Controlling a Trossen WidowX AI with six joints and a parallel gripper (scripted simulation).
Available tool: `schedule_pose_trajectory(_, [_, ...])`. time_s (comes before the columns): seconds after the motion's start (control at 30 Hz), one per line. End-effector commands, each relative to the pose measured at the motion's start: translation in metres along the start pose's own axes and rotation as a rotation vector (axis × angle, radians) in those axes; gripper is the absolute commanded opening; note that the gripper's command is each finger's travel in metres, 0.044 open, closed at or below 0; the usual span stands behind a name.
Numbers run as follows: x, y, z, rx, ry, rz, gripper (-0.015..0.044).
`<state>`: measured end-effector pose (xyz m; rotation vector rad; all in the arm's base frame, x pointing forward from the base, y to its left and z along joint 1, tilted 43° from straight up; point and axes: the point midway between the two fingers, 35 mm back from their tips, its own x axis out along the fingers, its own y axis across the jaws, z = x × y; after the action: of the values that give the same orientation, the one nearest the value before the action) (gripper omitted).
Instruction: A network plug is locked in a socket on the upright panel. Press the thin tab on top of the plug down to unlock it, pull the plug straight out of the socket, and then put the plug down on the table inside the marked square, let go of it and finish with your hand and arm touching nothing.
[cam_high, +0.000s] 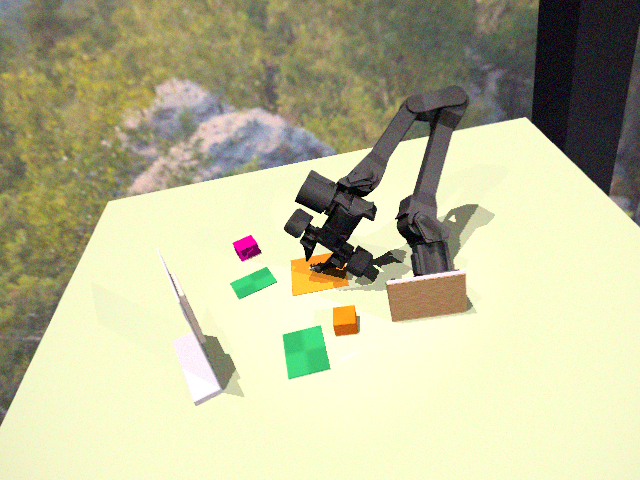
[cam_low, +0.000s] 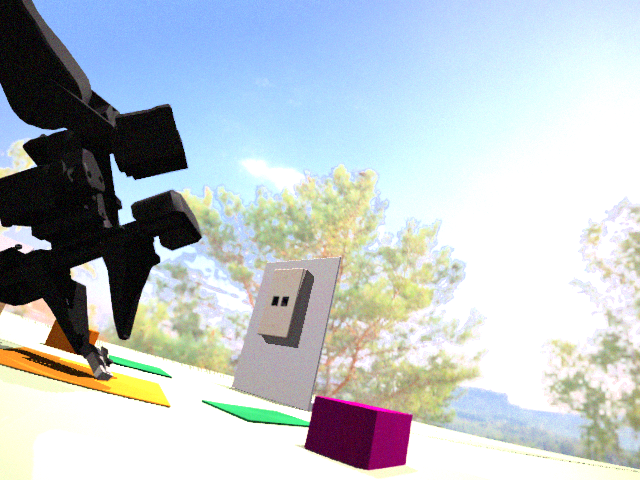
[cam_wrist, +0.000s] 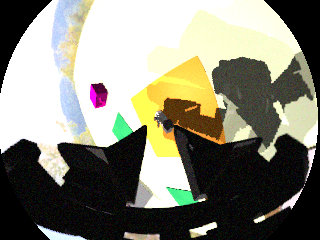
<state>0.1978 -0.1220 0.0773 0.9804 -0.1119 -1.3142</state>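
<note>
My gripper is open, low over the orange square, with a gap between its fingertips. The small grey plug is at the square, right at the tip of one finger. It looks tilted in the exterior view; I cannot tell whether it touches the finger or lies fully on the square. The socket block on the upright panel shows two dark openings and no plug in them.
A magenta block and a green patch lie on the panel side. An orange block and another green patch lie in front of the orange square in the top view. A brown board stands by the arm's base.
</note>
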Motion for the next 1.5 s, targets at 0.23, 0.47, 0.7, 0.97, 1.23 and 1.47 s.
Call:
schedule_pose_trajectory(0.23, [-0.009, 0.0, -0.001, 0.008, -0.002, -0.002, 0.0156])
schedule_pose_trajectory(0.47, [-0.014, -0.001, -0.001, 0.006, -0.002, -0.003, 0.0156])
schedule_pose_trajectory(0.7, [-0.02, -0.001, -0.001, 0.004, -0.003, -0.002, 0.0156])
schedule_pose_trajectory(0.97, [-0.025, -0.001, -0.001, 0.003, -0.002, -0.001, 0.0156])
schedule_pose_trajectory(1.23, [-0.031, 0.003, -0.002, 0.003, 0.004, -0.007, 0.0156])
schedule_pose_trajectory(1.47, [-0.036, 0.006, -0.004, 0.003, 0.008, -0.011, 0.0156])
